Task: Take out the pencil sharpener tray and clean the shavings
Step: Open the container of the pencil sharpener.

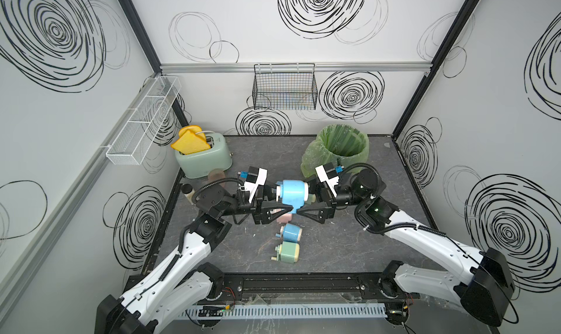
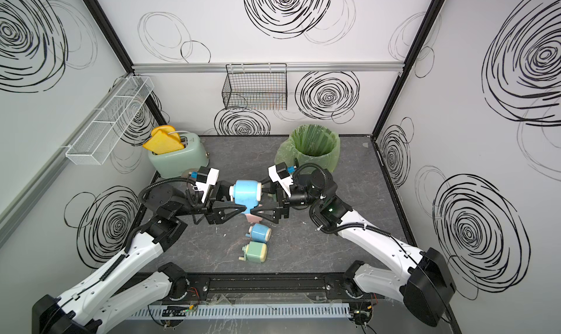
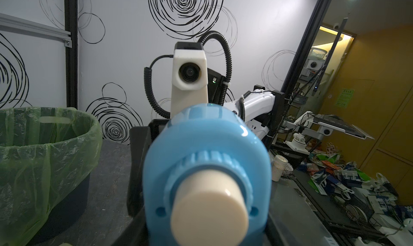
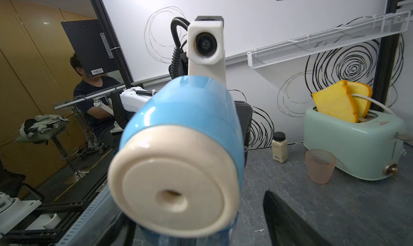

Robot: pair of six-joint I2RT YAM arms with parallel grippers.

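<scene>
A light-blue pencil sharpener (image 1: 293,191) (image 2: 246,192) with cream ends hangs above the table's middle, between my two grippers. My left gripper (image 1: 283,199) (image 2: 236,199) is shut on its crank end; the cream knob (image 3: 209,209) fills the left wrist view. From the other side my right gripper (image 1: 305,202) (image 2: 258,202) stands open around the end with the pencil hole (image 4: 172,198). One black finger (image 4: 288,222) stays clear of the body. A translucent blue part (image 4: 178,238), the tray, shows under the cream face. The shavings are hidden.
A bin lined with a green bag (image 1: 341,147) stands behind the right arm. On the table lie a teal sharpener (image 1: 290,233), a green one (image 1: 288,252) and a pink one (image 1: 285,217) under the grippers. A toaster (image 1: 203,158), pink cup (image 4: 320,165) and jar (image 4: 279,147) stand at the back left.
</scene>
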